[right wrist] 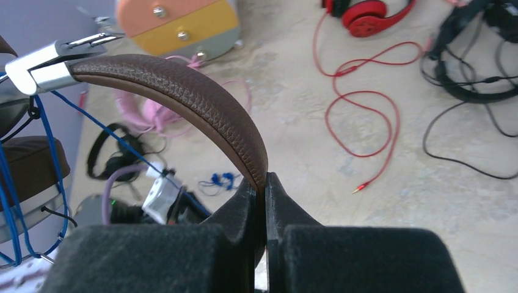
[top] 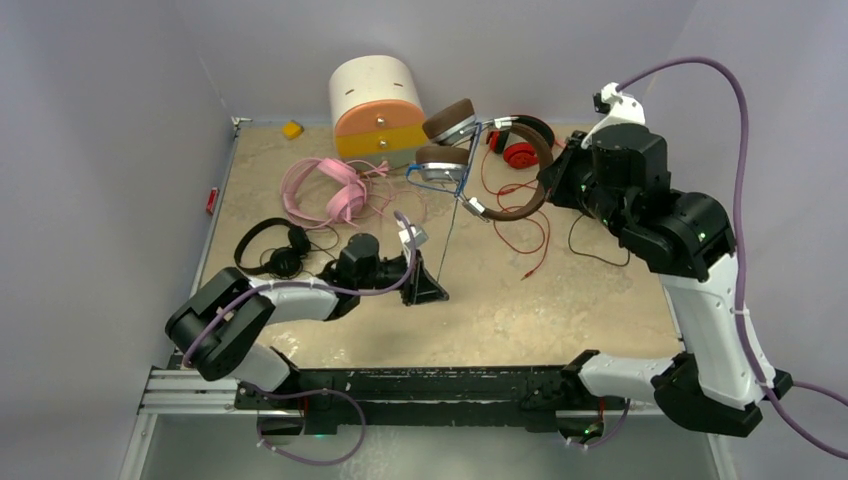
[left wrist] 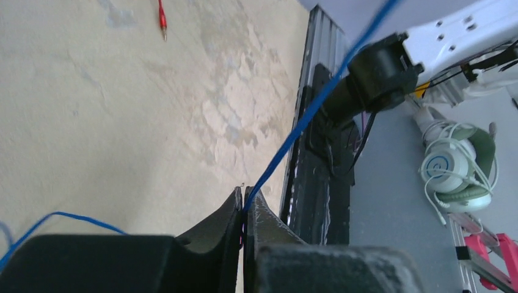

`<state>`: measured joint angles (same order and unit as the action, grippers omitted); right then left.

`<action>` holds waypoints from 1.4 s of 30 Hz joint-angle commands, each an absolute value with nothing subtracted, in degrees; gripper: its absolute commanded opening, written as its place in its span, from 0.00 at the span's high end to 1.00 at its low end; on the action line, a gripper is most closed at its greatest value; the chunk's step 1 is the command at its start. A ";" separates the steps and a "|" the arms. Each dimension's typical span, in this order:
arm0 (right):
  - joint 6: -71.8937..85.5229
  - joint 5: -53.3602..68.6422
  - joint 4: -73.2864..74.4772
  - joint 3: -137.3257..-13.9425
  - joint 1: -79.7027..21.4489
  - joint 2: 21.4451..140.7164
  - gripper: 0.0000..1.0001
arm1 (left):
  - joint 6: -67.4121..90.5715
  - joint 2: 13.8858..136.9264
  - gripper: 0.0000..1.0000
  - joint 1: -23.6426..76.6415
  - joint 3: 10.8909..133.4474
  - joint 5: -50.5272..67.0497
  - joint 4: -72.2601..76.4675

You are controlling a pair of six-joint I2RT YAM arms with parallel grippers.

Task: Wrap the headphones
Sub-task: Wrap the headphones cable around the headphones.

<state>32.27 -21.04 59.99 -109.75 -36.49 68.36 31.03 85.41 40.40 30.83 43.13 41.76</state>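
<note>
Brown headphones (right wrist: 201, 104): curved band of pebbled leather with brushed silver hinges. I hold them up off the table (top: 560, 290), near its back, just right of centre.
Right gripper (right wrist: 264, 183): jaws clamped tight on the leather band.
Blue cable (left wrist: 305, 116): thin and glossy, drawn taut from the earcups down to my left gripper.
Left gripper (left wrist: 243, 195): jaws pinched together on the blue cable, low over the mottled beige top.
Left wrist only: a pale green-and-white headset (left wrist: 455, 168) lies beyond the table's rail.
Right wrist only: black headphones (right wrist: 482, 61), mostly covered by my arm from above.
</note>
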 commanded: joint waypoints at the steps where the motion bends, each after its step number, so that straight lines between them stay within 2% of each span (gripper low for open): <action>1: 30.99 -31.97 56.38 -110.71 -36.67 70.56 1.00 | 32.43 81.81 1.00 41.39 25.62 41.22 45.55; 6: 27.74 -38.30 54.09 -108.61 -35.90 73.68 1.00 | 31.85 74.59 1.00 42.93 23.14 39.33 38.86; 14: 24.77 -46.35 46.94 -98.90 -33.13 77.03 1.00 | 25.97 61.03 1.00 44.25 28.06 35.58 11.24; 17: 25.50 -47.80 44.76 -94.11 -31.89 77.87 1.00 | 25.74 58.58 1.00 45.35 30.90 34.83 5.40; 24: 32.87 -32.47 44.71 -89.87 -23.45 78.87 1.00 | 24.46 62.39 1.00 51.67 36.80 32.06 -2.98; 34: 28.65 -31.28 40.71 -85.83 -22.07 77.98 1.00 | 23.64 65.74 1.00 60.09 41.95 27.63 -5.15; 42: 27.93 -38.49 39.63 -77.73 -22.05 75.47 1.00 | 19.35 61.31 1.00 60.30 52.62 13.35 -22.81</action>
